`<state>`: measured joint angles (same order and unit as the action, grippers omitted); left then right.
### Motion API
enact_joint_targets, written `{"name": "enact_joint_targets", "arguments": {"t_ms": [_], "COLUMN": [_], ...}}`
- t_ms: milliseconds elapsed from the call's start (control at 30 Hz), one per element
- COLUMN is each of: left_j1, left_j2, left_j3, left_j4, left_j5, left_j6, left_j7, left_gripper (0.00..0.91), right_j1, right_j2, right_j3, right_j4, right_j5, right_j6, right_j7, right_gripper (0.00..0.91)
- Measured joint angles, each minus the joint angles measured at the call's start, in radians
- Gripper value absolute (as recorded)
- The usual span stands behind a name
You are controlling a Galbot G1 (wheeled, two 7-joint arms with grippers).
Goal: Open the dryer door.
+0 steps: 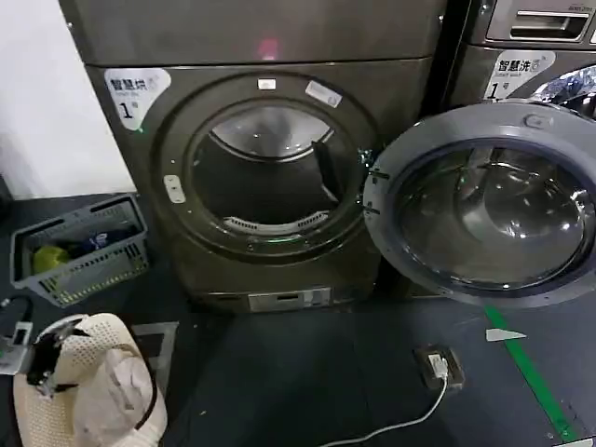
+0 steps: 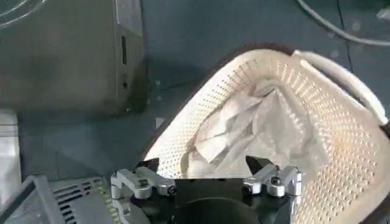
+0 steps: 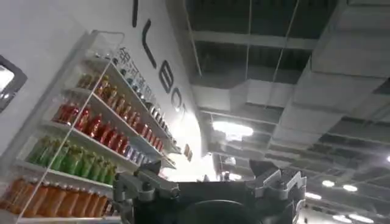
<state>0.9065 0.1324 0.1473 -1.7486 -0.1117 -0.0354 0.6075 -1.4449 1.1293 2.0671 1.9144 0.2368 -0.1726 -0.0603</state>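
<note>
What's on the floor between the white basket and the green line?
In the head view, between the white basket and the green line lie bare dark floor, a small power socket and its white cable.

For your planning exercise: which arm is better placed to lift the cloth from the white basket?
Probably left: the left gripper, open, hangs directly over the cloth in the white basket; the right gripper points at the ceiling.

Dryer showing dark grey-bronze, white sticker on it, dryer door showing grey inner face, cream perforated basket holding pale grey cloth, grey slatted crate, green floor stripe, shelves carrying red, green, orange bottles
</note>
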Motion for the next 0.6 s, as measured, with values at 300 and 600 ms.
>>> {"name": "enact_joint_targets", "arguments": {"t_ms": [300,600], "left_j1": [-0.001,-0.003], "left_j2": [-0.004,0.003], "left_j3": [-0.004,-0.004], "left_j4": [0.013,0.011], "left_j5": [0.0,0.05], "left_j6": [-0.013,-0.02], "left_j7": [-0.002,0.038], "left_gripper": [0.907,0.907], "right_j1": [-0.011,-0.023], "right_j2": [0.008,0.012], "right_j3": [0.008,0.016], "right_j4": [0.014,0.011], "right_j5": [-0.002,-0.001], "right_j6": [-0.001,0.001], "right_j7": [-0.002,-0.003], "right_gripper": [0.907,0.907]}}
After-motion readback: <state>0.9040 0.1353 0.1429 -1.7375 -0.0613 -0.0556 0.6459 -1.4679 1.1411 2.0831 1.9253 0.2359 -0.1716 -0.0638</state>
